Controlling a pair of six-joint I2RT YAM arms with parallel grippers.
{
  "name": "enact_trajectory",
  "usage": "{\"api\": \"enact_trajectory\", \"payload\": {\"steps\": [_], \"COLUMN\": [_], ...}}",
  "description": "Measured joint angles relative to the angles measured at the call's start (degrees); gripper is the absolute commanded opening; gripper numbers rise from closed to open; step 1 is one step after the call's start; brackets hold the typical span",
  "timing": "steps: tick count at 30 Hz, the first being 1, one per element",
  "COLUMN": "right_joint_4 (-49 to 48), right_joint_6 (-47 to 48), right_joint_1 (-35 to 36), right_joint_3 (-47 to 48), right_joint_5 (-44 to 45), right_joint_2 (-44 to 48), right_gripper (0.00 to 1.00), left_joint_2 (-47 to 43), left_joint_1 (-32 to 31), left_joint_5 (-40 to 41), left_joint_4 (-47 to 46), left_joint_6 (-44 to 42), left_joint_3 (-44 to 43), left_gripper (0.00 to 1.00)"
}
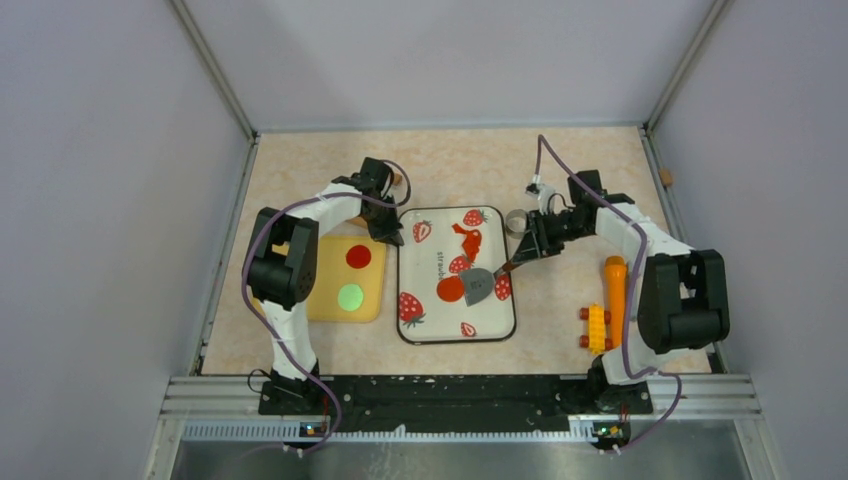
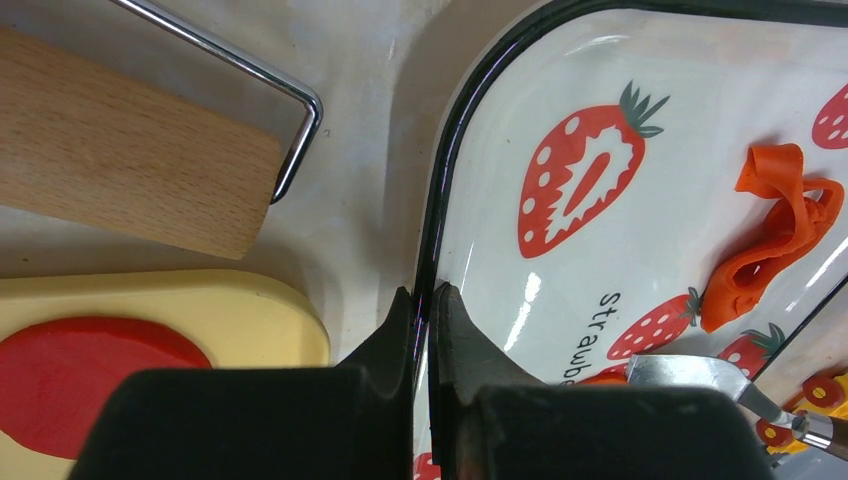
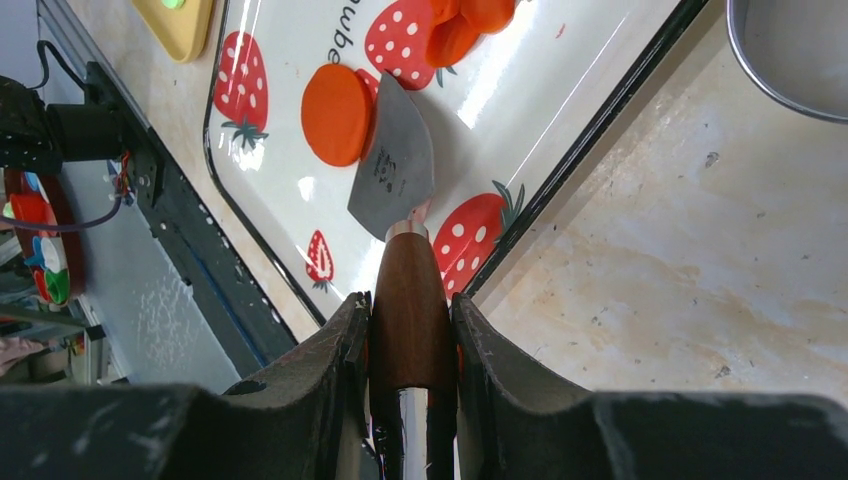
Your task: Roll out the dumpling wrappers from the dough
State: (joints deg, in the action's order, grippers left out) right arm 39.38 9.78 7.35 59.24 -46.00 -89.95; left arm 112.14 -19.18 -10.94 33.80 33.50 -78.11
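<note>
Lying on a white strawberry-printed tray with a black rim (image 1: 400,300), a flat round orange-red clay disc (image 3: 337,113) sits just ahead and to the left of the right gripper (image 3: 410,300). That gripper is clenched on the brown wooden handle (image 3: 408,275) of a small grey metal spatula (image 3: 393,165), and the blade's edge meets the disc's side. A ragged, folded orange-red dough strip (image 2: 770,235) lies farther along the tray, beyond the blade, apart from the disc. Bare glossy tray runs from the disc to the rim on its side away from the blade. The spatula handle crosses above the tray's rim nearest the right gripper. A metal ring cutter (image 1: 516,221) rests on the table just outside that rim. The left gripper (image 2: 425,295) is pinched on the tray's opposite rim near a corner. Beside it lies a yellow board (image 1: 370,312) carrying a red disc (image 1: 358,256) and a green disc (image 1: 350,296), with a wooden roller (image 2: 120,170) just beyond.
</note>
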Motion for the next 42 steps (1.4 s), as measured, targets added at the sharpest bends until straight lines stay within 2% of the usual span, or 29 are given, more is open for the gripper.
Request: {"api": "enact_trajectory", "payload": {"steps": [25,36,42], "right_joint_4": [-4.6,-2.8,-1.9], "right_joint_6": [-3.0,-3.0,-4.5], "right_joint_1": [4.2,4.5,4.5], "right_joint_3": [0.0,2.9,3.9], "right_joint_5": [-2.0,-2.7,-6.1], "right_joint_2": [-2.7,-2.8,-2.7], "right_gripper": [0.0,0.0,0.0], "left_joint_2": [0.0,0.0,0.0], "left_joint_1": [0.5,0.4,0.4], "left_joint_5": [-0.2,-0.3,-0.3], "left_joint_4": [-1.1,-1.2,-1.3], "left_joint_6": [-0.5,-1.0,-1.6], "left_joint_3": [0.3,0.4,0.4], "left_gripper": [0.0,0.0,0.0]}}
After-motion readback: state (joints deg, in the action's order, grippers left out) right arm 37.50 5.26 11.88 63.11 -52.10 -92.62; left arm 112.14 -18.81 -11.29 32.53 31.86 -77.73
